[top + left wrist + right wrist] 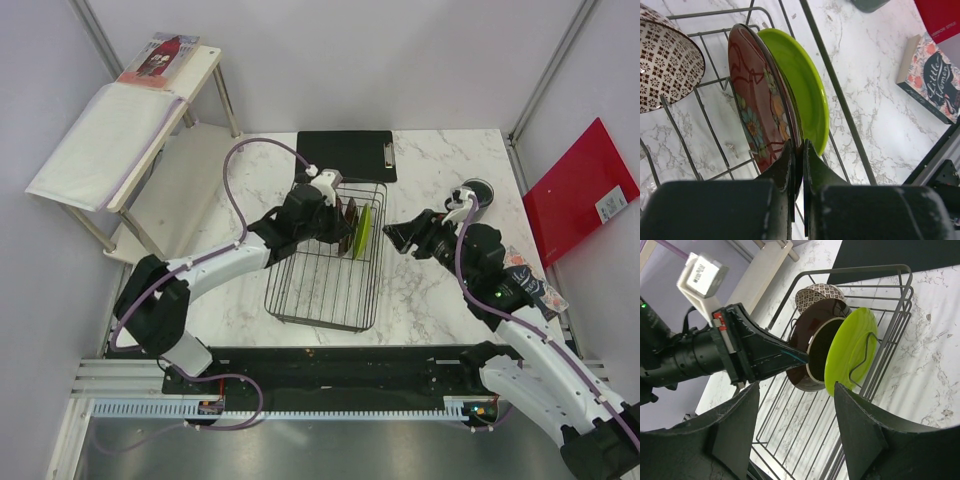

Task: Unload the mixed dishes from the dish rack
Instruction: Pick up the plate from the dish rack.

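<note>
Left fingers (784, 167): squeezed down to a sliver, with the red plate's rim caught between them.
Left gripper (797, 150): reaches into the rack from its 9 o'clock side in the top view and has the plate by its near edge.
Red plate (757, 110): stands on edge with its flowered face toward the left wrist camera, up in the rack's 1 o'clock corner. Whether its bottom edge touches the wire, I cannot tell.
Green plate (802, 85): also on edge, right against the red one at its 3 o'clock, just inside the rack's right wall.
Bowl (665, 62): brown-and-white patterned and tipped on its side, in the rack at 10 o'clock of the red plate in the left wrist view.
Right fingers (740, 420): spread wide, holding nothing.
Right gripper (395, 237): hangs just outside the rack's right wall at 3 o'clock of the plates, pointing at them.
Rack (320, 290): dark wire, sitting mid-table.
Clipboard (345, 155): black, lying flat at the rack's 12 o'clock.
Mug (478, 190): grey-green, on the table at 2 o'clock, well apart from the rack and partly hidden by the right wrist.
Book (932, 80): near the table's right edge.
</note>
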Robot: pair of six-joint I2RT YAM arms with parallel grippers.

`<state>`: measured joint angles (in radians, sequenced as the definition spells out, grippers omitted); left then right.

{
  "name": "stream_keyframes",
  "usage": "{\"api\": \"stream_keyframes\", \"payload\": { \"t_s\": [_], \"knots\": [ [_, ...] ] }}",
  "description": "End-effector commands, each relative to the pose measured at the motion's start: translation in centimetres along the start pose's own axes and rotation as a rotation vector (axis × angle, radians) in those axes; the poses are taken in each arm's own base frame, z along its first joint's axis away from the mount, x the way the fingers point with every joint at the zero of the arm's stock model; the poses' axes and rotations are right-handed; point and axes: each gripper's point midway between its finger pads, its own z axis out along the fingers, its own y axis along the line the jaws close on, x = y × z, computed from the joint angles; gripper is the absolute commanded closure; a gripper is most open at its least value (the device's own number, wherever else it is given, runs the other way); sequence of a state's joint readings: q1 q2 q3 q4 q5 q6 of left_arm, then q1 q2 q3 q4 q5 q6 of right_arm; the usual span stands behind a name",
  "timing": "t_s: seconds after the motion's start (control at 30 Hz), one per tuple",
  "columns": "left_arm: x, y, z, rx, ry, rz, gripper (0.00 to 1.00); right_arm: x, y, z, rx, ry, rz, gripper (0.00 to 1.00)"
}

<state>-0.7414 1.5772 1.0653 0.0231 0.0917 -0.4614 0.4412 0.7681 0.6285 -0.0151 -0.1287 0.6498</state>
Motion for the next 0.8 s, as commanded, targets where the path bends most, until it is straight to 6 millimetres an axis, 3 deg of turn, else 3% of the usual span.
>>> {"api": "stream_keyframes", "payload": {
  "t_s": [0.0, 0.27, 0.4, 0.57, 0.6, 0.63, 0.77],
  "knots": [
    [-5.9, -4.4, -3.7, 0.162, -0.157, 0.081, 0.98, -1.0, 0.5, -0.4, -0.019, -0.047, -0.014, 0.32],
    [-9.1, -6.9, -8.2, 0.271, -0.246, 0.048, 0.98, -2.0, 1.2, -1.2, -0.032, -0.082, -0.017, 0.32],
    [-12.0, -9.6, -13.3, 0.384, -0.369, 0.094, 0.98, -2.8, 1.3, -2.2, -0.015, -0.104, -0.038, 0.32],
    [-12.9, -12.3, -17.7, 0.491, -0.41, 0.242, 0.98, -4.5, 1.9, -3.3, 0.006, -0.132, -0.065, 0.32],
    [-12.0, -11.8, -17.6, 0.469, -0.362, 0.251, 0.98, -4.7, 1.9, -3.5, 0.015, -0.136, -0.071, 0.32],
    [-12.5, -12.0, -18.3, 0.461, -0.364, 0.275, 0.98, -5.1, 2.0, -3.7, 0.02, -0.142, -0.07, 0.32],
    [-11.7, -9.3, -18.4, 0.299, -0.336, 0.364, 0.98, -6.4, 2.5, -4.4, 0.054, -0.138, -0.077, 0.32]
  ]
}}
